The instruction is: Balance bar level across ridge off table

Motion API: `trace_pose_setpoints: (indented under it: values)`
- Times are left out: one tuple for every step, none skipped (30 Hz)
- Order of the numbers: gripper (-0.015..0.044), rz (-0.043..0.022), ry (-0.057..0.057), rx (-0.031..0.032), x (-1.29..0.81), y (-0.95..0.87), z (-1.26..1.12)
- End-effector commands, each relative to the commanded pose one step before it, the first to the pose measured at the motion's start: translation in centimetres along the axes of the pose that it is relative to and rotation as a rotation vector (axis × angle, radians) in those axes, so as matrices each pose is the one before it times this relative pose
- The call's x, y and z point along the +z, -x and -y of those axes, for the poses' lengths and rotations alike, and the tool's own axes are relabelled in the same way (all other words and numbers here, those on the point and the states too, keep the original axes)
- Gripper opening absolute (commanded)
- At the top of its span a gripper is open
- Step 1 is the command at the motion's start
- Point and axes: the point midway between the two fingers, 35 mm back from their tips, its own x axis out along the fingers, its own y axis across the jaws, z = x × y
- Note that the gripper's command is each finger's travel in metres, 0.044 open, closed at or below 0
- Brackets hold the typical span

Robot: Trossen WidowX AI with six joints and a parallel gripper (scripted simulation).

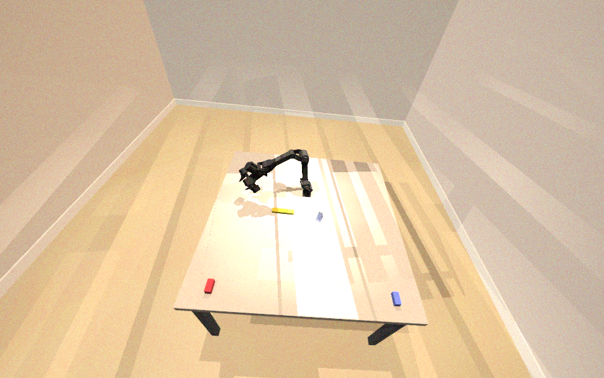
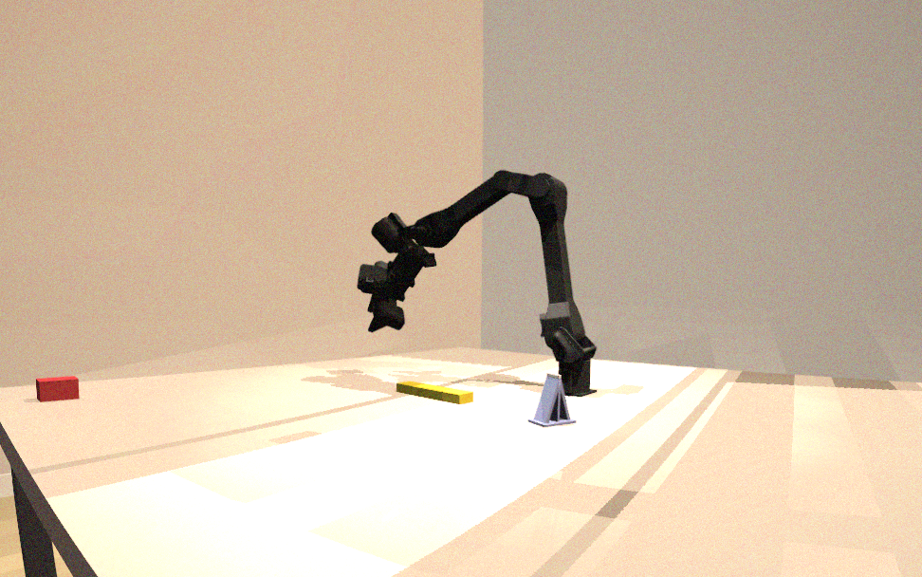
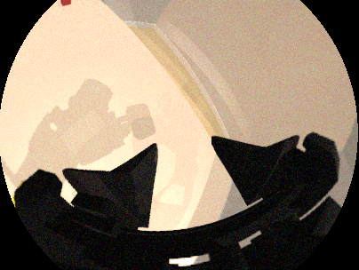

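The yellow bar (image 1: 283,211) (image 2: 433,392) lies flat on the table (image 1: 240,276) (image 2: 224,445). A thin yellow sliver of it shows at the left edge of the wrist view. The small blue-grey ridge (image 1: 319,216) (image 2: 549,402) stands upright to the right of the bar, apart from it, with nothing on top. My gripper (image 3: 184,141) is open, with nothing between its fingers. In the top and exterior views it hangs above the table, behind and to the left of the bar, pointing downward at a tilt.
A red block (image 1: 209,285) (image 2: 57,388) (image 3: 66,2) lies near the table's front left corner in the top view. A blue block (image 1: 396,298) lies near the front right corner. The arm's base (image 1: 306,189) (image 2: 576,377) stands behind the ridge.
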Motion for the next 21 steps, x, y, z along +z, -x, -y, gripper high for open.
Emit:
trace_pose_setpoints:
  values:
    - [0.0315, 0.00581, 0.1621, 0.06990, 0.887, 0.761, -2.218]
    - [0.0315, 0.00121, 0.0400, 0.01727, 0.267, 0.140, -0.541]
    - [0.0315, 0.00159, 0.0400, 0.01717, 0.279, 0.139, -0.533]
    - [0.0315, 0.00197, 0.0401, 0.01707, 0.291, 0.138, -0.525]
    - [0.0315, 0.00234, 0.0402, 0.01696, 0.303, 0.136, -0.516]
    - [0.0315, 0.00271, 0.0402, 0.01684, 0.315, 0.135, -0.507]
    - [0.0315, 0.00307, 0.0403, 0.01672, 0.326, 0.134, -0.498]
    - [0.0315, 0.00342, 0.0404, 0.01659, 0.336, 0.133, -0.489]
    - [0.0315, 0.00378, 0.0404, 0.01657, 0.348, 0.129, -0.480]
    - [0.0315, 0.00412, 0.0404, 0.01644, 0.358, 0.128, -0.471]
    - [0.0315, 0.00446, 0.0405, 0.01629, 0.368, 0.127, -0.461]
    - [0.0315, 0.00479, 0.0405, 0.01613, 0.378, 0.125, -0.451]
    - [0.0315, 0.00511, 0.0406, 0.01597, 0.387, 0.124, -0.440]
    - [0.0315, 0.00542, 0.0406, 0.01581, 0.396, 0.123, -0.430]
    - [0.0315, 0.00573, 0.0407, 0.01564, 0.405, 0.121, -0.419]
    - [0.0315, 0.00603, 0.0407, 0.01547, 0.413, 0.120, -0.408]
    - [0.0315, 0.00633, 0.0408, 0.01529, 0.421, 0.118, -0.398]
    - [0.0315, 0.00662, 0.0408, 0.01511, 0.429, 0.117, -0.386]
    - [0.0315, 0.00690, 0.0408, 0.01492, 0.436, 0.115, -0.375]
    - [0.0315, 0.00718, 0.0409, 0.01474, 0.443, 0.114, -0.364]
    - [0.0315, 0.00745, 0.0409, 0.01456, 0.450, 0.112, -0.353]
